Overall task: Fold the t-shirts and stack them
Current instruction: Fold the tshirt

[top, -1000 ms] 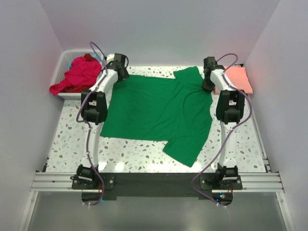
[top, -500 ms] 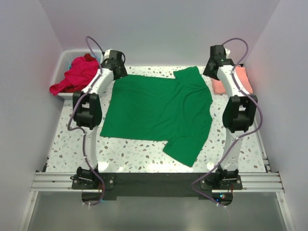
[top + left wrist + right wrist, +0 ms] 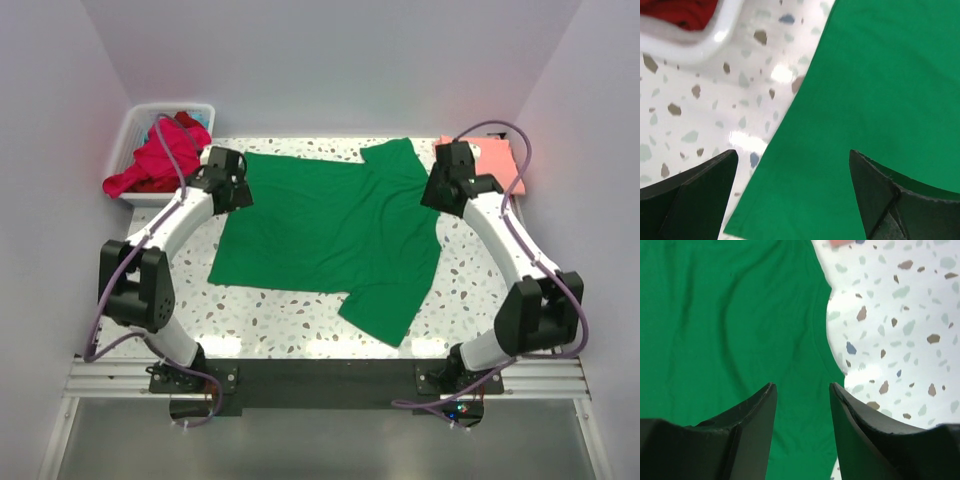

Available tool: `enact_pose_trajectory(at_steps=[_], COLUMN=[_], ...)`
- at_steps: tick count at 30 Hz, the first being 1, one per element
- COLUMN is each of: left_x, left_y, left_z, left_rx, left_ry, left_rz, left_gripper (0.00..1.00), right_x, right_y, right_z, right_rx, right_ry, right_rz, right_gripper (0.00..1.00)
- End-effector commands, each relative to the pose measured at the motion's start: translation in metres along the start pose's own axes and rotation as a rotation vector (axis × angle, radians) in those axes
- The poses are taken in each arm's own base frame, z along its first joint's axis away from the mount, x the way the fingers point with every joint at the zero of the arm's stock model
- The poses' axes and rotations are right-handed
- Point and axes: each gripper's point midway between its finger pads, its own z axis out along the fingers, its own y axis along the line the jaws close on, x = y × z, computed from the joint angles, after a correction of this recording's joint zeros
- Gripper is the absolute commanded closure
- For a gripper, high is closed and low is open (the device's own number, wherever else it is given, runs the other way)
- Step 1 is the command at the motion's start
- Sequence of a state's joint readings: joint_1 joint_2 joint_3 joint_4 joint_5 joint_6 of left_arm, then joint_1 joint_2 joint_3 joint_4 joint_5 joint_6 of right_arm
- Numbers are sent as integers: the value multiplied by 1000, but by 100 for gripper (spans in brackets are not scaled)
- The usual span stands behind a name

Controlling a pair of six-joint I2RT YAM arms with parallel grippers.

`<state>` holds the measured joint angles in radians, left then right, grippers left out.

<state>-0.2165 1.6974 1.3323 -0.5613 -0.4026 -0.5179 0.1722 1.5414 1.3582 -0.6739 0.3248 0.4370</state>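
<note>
Top external: hovers with left gripper [image 3: 233, 193] wide open and right gripper [image 3: 441, 192] partly open, both empty, above opposite side edges of the green t-shirt [image 3: 330, 225] spread flat mid-table, first fold seemingly pending, next likely lowering to pinch those edges.

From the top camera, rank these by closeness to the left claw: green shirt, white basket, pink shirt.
1. Green t-shirt, its left edge beneath the left gripper.
2. White basket, far-left corner.
3. Pink t-shirt, far-right corner.
</note>
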Motion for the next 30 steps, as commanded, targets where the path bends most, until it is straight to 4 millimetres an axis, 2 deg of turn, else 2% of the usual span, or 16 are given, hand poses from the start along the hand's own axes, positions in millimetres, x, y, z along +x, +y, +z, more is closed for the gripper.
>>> enact_pose_trajectory(at_steps=[1, 2, 3, 5, 6, 8, 9, 11, 13, 17, 20, 23, 30], left_x=[20, 29, 35, 55, 62, 89, 96, 117, 128, 148, 161, 170, 176], left_y=[9, 15, 19, 29, 33, 45, 47, 57, 63, 80, 82, 82, 89], left_z=[-28, -32, -34, -37, -38, -38, -41, -45, -47, -48, -44, -37, -28], left_rx=[22, 20, 16, 1, -7, -27, -26, -45, -58, -107, -90, -66, -87], left_ry=[-6, 1, 10, 47, 61, 119, 131, 165, 181, 197, 232, 254, 252], left_rz=[-22, -24, -30, -29, -47, -47, -84, -103, -135, -167, -199, -231, -237], left_gripper=[3, 3, 3, 4, 4, 6, 9, 12, 13, 19, 29, 39, 44], right_x=[19, 24, 38, 53, 71, 90, 105, 121, 137, 157, 168, 181, 192], right_y=[2, 8, 7, 9, 11, 11, 9, 9, 2, -4, -9, -15, -16], right_z=[-34, -46, -46, -56, -57, -60, -63, -67, -69, -72, -72, -71, -73], right_rx=[-47, -75, -73, -89, -94, -106, -118, -130, -129, -133, -127, -114, -114], right_ry=[-25, -34, -9, 3, 32, 70, 86, 108, 131, 164, 179, 201, 206], right_rz=[20, 21, 8, 9, -14, -9, -18, -20, -24, -28, -37, -45, -64], right_gripper=[50, 50, 51, 51, 52, 53, 53, 54, 54, 55, 56, 62, 65])
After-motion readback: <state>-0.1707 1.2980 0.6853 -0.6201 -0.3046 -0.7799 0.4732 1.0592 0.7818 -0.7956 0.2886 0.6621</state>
